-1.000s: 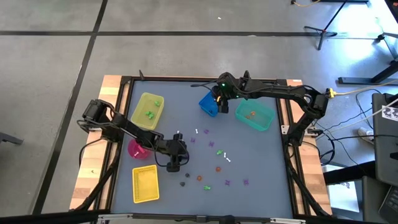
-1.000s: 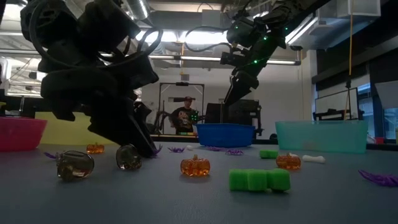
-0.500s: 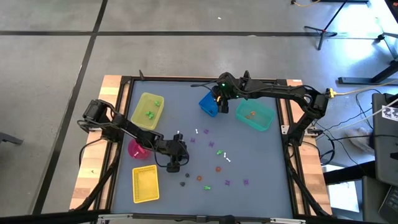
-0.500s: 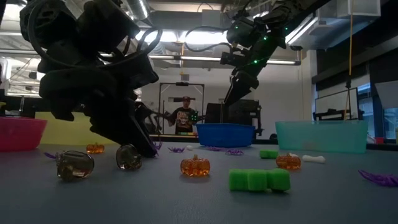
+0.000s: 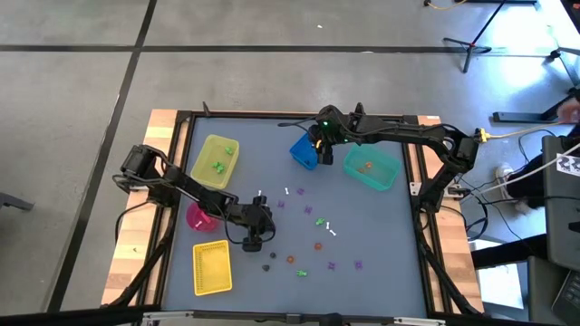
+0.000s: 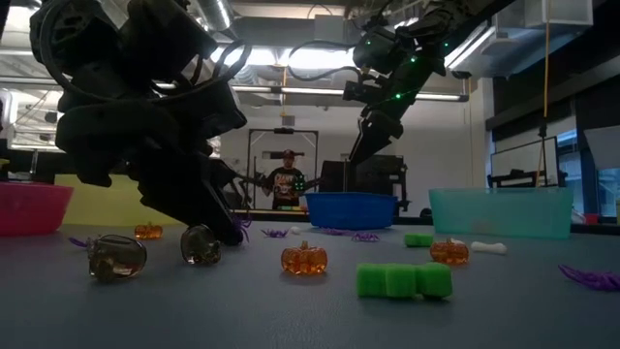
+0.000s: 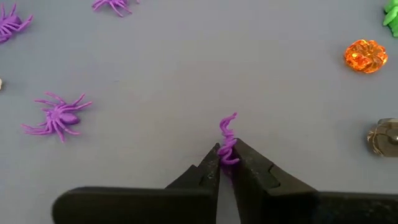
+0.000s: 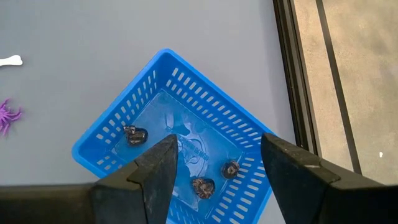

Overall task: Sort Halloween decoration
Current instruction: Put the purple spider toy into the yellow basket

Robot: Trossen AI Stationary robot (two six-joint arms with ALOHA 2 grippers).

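The Halloween decoration lies scattered on the grey table: purple spiders (image 7: 57, 116), orange pumpkins (image 7: 365, 55), two dark skulls (image 7: 385, 134), green pieces (image 6: 404, 280) and white bones (image 5: 331, 231). My left gripper (image 7: 226, 155), near the table's front left (image 5: 255, 240), is shut on one purple spider (image 7: 227, 138). My right gripper (image 8: 217, 162) hangs open above the blue basket (image 8: 180, 155), which holds three dark skulls (image 8: 135, 134). My left gripper pinches the purple spider between its two fingertips (image 7: 211, 163), slanting down from above. Part of the spider (image 7: 228, 127) sticks out past the tips with its legs curled. The tips stand right at the table top (image 6: 232, 233); whether the spider is lifted, I cannot tell.
A yellow bin (image 5: 216, 161) with green pieces stands at the far left. A teal bin (image 5: 372, 169) with an orange piece stands at the far right. A pink bowl (image 5: 199, 217) and a yellow basket (image 5: 212, 268) sit near the left edge. A person (image 6: 286, 184) shows behind the table.
My left gripper has stayed in place at the table top and has shut on the purple spider. My right gripper has kept still above the blue basket.
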